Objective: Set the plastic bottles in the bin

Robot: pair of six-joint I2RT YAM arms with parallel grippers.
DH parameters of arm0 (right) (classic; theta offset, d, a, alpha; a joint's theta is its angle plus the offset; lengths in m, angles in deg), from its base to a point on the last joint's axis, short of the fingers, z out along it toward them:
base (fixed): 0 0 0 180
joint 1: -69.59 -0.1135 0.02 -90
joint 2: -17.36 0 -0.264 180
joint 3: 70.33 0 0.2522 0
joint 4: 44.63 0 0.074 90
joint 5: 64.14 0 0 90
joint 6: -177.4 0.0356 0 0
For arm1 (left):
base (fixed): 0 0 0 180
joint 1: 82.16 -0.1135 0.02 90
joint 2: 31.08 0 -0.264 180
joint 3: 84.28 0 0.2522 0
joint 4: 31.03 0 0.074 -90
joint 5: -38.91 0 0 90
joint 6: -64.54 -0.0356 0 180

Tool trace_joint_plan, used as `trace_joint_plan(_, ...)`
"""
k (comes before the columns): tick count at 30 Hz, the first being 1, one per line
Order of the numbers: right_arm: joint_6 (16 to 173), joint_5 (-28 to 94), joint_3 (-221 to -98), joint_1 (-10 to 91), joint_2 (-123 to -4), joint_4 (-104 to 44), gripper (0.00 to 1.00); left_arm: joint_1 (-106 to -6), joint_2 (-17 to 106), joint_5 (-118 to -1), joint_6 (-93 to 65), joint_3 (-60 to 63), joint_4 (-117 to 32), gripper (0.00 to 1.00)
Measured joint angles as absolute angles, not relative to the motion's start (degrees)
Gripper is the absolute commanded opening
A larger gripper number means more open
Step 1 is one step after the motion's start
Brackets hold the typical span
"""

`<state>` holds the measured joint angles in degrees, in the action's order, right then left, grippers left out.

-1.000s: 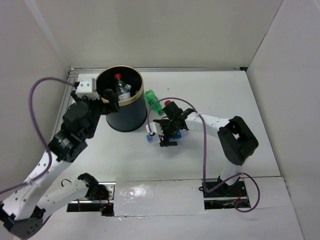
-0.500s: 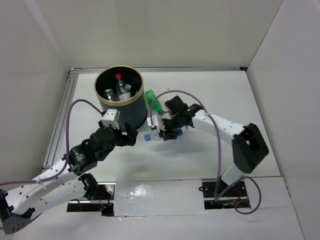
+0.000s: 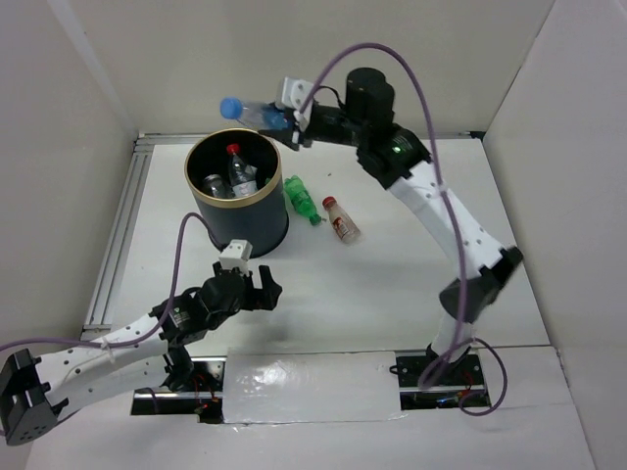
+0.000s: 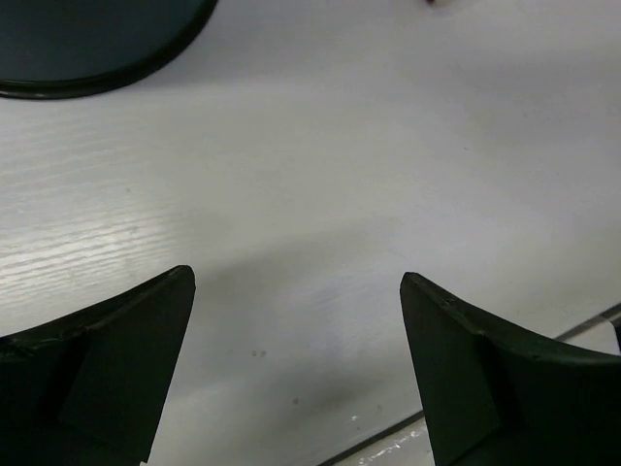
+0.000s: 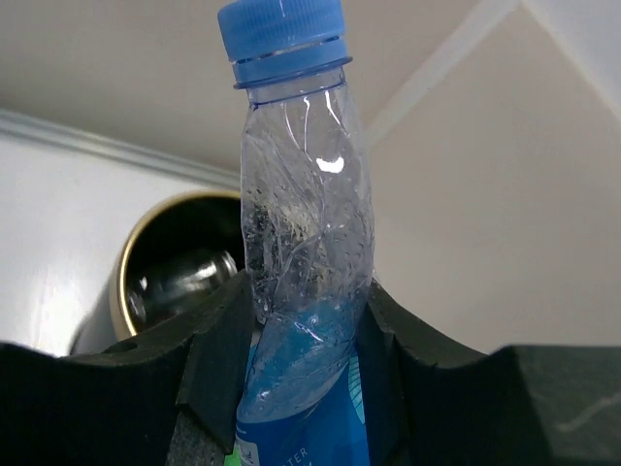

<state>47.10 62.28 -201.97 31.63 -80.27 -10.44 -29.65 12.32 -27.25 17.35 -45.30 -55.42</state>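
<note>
My right gripper point(image 3: 277, 121) point(image 5: 303, 320) is shut on a clear plastic bottle point(image 3: 250, 111) point(image 5: 306, 291) with a blue cap and blue label, held in the air above the far rim of the bin point(image 3: 238, 201) point(image 5: 126, 277). The dark bin with its gold rim holds bottles, one with a red cap point(image 3: 237, 169). A green bottle point(image 3: 300, 199) and a clear bottle with a red label point(image 3: 341, 218) lie on the table right of the bin. My left gripper point(image 3: 257, 284) point(image 4: 296, 301) hangs open over bare table in front of the bin, with nothing between its fingers.
White walls close in the table on the left, back and right. A metal rail point(image 3: 118, 240) runs along the left edge. The bin's base point(image 4: 97, 49) shows at the top left of the left wrist view.
My right gripper closed on the blue-capped bottle on the table and lifted it up over the bin. The left arm drew back from the bin toward the near edge.
</note>
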Motion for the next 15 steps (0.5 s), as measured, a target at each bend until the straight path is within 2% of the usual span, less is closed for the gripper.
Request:
trace_joint_plan(2,52.4,64.4,-205.3,31.5,-86.6,-15.0,0.06,-28.0,12.8,-27.3,18.3,-45.5,-54.2,1.0)
trace_joint_plan(5,61.2,66.0,-210.3,31.2,-96.6,-20.4,0.15,-25.5,13.7,-26.9,18.9,-45.7,-52.8,1.0)
trace_joint_plan(6,64.0,66.3,-212.3,31.1,-100.0,-21.2,0.21,-24.7,13.9,-26.7,19.3,-45.7,-52.4,1.0)
trace_joint_plan(7,66.5,66.5,-214.3,31.0,-103.1,-21.4,0.42,-23.6,14.3,-26.2,19.8,-45.8,-52.0,1.0)
trace_joint_plan(10,72.9,66.7,-217.3,31.0,-109.7,-21.7,0.84,-20.9,15.5,-25.0,20.2,-45.8,-51.6,1.0)
trace_joint_plan(12,76.2,65.7,-217.4,31.3,-110.6,-21.2,0.91,-19.7,16.6,-24.3,20.3,-45.8,-51.0,1.0)
trace_joint_plan(15,79.5,64.1,-217.8,32.3,-109.8,-21.9,0.95,-19.1,19.0,-24.0,20.7,-45.8,-49.9,1.0)
